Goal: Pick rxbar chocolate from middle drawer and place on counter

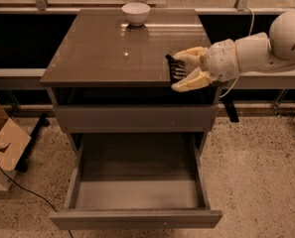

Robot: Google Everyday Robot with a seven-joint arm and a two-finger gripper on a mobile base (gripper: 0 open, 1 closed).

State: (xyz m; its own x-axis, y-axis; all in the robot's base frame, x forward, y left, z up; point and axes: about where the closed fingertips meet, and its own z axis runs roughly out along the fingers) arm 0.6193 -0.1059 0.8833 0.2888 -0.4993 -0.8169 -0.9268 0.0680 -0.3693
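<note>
My gripper (183, 71) comes in from the right, over the front right part of the counter (107, 53). Its pale fingers (190, 81) are shut on the rxbar chocolate (176, 69), a small black bar held on edge just above the glossy grey-brown top. The middle drawer (137, 195) stands pulled out below. Its pale grey floor shows nothing on it.
A white bowl (136, 13) sits at the back of the counter. A shallower closed drawer front (134, 119) lies above the open drawer. A cardboard box (3, 145) and a cable (23, 190) lie on the floor at left.
</note>
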